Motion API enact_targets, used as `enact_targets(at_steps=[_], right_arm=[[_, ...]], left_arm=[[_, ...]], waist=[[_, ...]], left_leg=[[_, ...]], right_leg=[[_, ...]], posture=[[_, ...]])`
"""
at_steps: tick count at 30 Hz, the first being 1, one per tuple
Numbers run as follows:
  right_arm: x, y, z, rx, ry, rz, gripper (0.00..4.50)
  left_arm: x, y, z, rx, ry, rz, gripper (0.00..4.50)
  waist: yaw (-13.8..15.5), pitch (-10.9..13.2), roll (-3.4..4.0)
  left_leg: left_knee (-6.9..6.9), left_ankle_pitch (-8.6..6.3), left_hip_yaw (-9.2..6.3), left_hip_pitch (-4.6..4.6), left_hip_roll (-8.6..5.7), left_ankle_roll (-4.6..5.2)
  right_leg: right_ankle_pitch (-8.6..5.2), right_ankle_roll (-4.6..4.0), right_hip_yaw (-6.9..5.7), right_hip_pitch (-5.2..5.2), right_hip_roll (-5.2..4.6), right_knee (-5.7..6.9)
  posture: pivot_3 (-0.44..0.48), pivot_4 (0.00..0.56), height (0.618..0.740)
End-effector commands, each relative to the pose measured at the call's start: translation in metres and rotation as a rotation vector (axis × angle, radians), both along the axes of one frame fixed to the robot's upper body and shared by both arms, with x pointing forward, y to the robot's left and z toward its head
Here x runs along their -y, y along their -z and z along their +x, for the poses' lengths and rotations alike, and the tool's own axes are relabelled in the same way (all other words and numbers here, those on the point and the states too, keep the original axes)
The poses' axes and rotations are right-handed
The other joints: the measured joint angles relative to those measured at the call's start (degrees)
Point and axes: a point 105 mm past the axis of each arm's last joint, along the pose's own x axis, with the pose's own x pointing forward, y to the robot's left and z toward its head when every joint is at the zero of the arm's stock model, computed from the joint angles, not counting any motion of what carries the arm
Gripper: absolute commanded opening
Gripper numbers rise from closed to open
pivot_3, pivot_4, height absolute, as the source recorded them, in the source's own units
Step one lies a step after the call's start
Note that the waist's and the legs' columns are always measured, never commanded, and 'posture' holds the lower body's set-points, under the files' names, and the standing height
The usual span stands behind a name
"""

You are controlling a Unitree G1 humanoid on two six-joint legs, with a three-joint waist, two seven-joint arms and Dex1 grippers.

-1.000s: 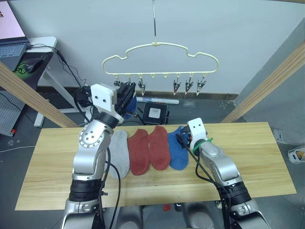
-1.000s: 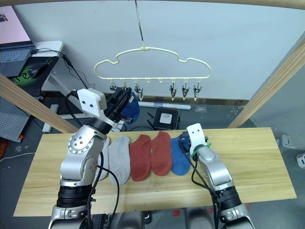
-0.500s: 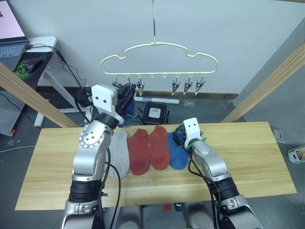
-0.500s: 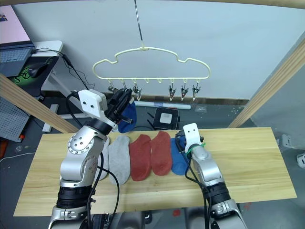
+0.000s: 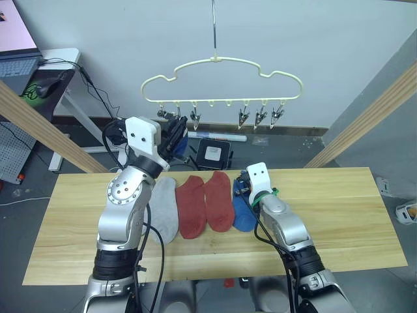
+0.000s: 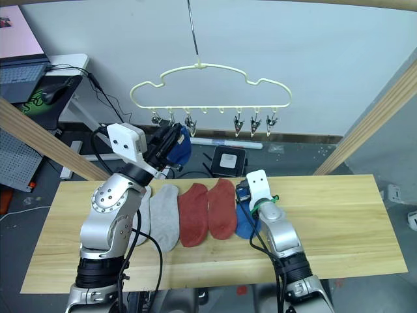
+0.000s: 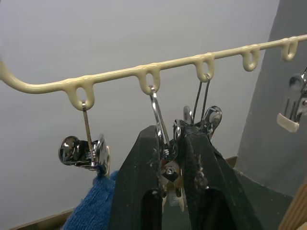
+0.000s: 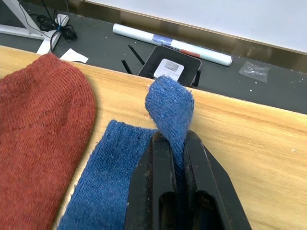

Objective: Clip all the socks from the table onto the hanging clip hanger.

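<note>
Up at the clip hanger (image 5: 221, 83), my left gripper (image 7: 171, 165) pinches a silver clip (image 7: 165, 143) to spring it wide, with a hung blue sock (image 7: 88, 211) just beside my fingers.
Low over the table (image 5: 339, 215), my right gripper (image 8: 171, 143) is clenched on the second blue sock (image 8: 169, 108), cuff lifted; red socks (image 5: 207, 202) and grey socks (image 5: 164, 210) lie waiting beside it.

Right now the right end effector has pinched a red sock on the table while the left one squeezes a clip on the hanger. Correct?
Not quite: the right end effector is pinching the blue sock, not a red one; the right wrist view shows blue fabric folded up between its fingers. The rest holds: the left end effector is squeezing a clip on the hanger.
</note>
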Motion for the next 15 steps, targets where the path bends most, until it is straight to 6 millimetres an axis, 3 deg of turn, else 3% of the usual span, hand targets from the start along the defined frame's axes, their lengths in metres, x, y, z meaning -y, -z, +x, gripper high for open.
enact_targets(at_steps=[1, 8, 15], right_arm=[[-0.017, -0.029, -0.013, 0.100, -0.147, 0.002, 0.00], [-0.056, -0.083, -0.052, 0.328, -0.511, -0.067, 0.00], [-0.086, -0.121, -0.058, 0.486, -0.657, -0.090, 0.00]], left_arm=[[0.001, -0.012, -0.012, 0.022, 0.045, -0.012, 0.26], [-0.007, -0.018, -0.022, -0.060, 0.121, -0.050, 0.26], [-0.012, -0.027, -0.026, -0.141, 0.203, -0.112, 0.26]], waist=[[-0.01, 0.34, 0.01], [-0.20, 0.68, 0.05], [-0.08, 0.68, 0.04]], left_leg=[[0.00, 0.00, 0.00, -0.01, 0.00, 0.00], [0.03, 0.02, -0.02, -0.61, -0.01, -0.07], [0.08, 0.10, -0.04, -0.80, 0.00, -0.20]], right_leg=[[0.00, 0.00, 0.00, -0.02, 0.00, 0.00], [-0.02, 0.04, -0.02, -0.74, 0.11, 0.10], [0.07, -0.11, -0.05, -0.92, 0.11, 0.11]], posture=[[-0.125, 0.384, 0.736], [-0.132, 0.379, 0.736], [-0.132, 0.361, 0.736]])
